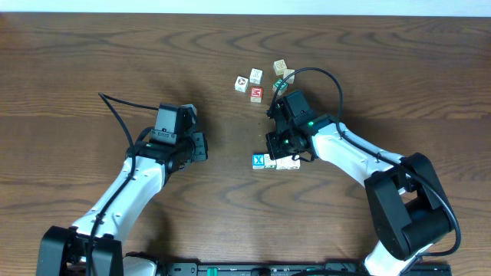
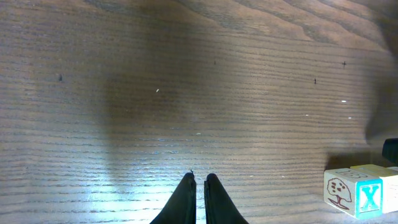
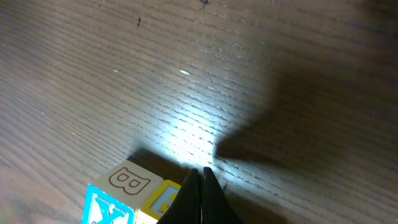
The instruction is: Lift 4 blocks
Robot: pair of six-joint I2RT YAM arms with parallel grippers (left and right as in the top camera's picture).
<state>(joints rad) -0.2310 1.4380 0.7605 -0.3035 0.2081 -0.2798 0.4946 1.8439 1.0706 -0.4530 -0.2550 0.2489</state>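
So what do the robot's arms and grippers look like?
The left arm and right arm have white links, black joints and a looping black cable each. A green light glows on the right wrist. The left gripper and right gripper have slim black pointed fingers.

- Overhead, the right arm (image 1: 345, 149) covers part of the cream blocks (image 1: 288, 163) under the right jaws; we cannot count them.
- From the right wrist, the bottom edge cuts the blue X block (image 3: 102, 208) left of the jaws.
- From the left wrist, the row far right of the jaws runs off-frame.
- We cannot read most of the loose cubes (image 1: 255, 76) beyond the right jaws.
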